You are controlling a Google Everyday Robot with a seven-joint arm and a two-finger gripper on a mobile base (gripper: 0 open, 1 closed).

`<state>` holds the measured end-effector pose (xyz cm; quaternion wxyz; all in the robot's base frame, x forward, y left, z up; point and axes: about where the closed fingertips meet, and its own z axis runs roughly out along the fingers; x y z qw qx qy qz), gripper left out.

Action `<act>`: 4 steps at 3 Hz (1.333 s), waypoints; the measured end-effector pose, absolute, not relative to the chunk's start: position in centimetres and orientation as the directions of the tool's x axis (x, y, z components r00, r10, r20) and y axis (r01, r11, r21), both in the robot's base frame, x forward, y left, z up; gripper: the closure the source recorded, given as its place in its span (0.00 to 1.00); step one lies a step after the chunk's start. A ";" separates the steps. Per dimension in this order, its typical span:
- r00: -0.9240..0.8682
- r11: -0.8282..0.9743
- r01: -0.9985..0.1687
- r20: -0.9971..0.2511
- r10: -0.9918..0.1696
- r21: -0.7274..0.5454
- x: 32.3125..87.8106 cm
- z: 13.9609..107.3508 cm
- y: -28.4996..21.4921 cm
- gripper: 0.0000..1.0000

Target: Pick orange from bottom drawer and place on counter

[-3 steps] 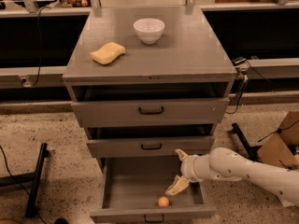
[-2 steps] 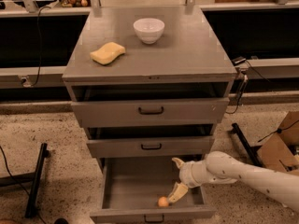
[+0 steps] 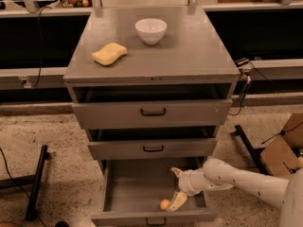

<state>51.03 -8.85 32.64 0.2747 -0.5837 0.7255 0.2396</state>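
The bottom drawer (image 3: 135, 186) is pulled open. The orange (image 3: 164, 204) lies on its floor near the front wall, right of centre. My gripper (image 3: 174, 187) reaches into the drawer from the right, open. Its lower finger (image 3: 178, 201) is right beside the orange on its right, and the upper finger (image 3: 176, 171) is further back. The orange is not held. The counter (image 3: 189, 51) is the grey top of the cabinet.
A white bowl (image 3: 151, 30) and a yellow wavy sponge (image 3: 109, 53) sit on the counter. The two upper drawers (image 3: 152, 112) stand slightly ajar. A cardboard box (image 3: 281, 150) is on the floor at right, and a black stand leg (image 3: 37, 181) at left.
My gripper has moved left and lower into the drawer, so its lower finger now sits next to the orange. The orange has not moved.
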 end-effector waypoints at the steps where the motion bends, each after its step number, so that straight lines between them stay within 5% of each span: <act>1: -0.162 0.189 -0.981 -0.662 -0.732 0.031 50.8 32.1 -8.4 0.00; 2: -0.155 0.194 -0.981 -0.641 -0.752 0.010 51.8 30.0 -10.0 0.00; 4: -0.122 0.182 -0.983 -0.658 -0.743 -0.023 54.9 26.4 -13.5 0.39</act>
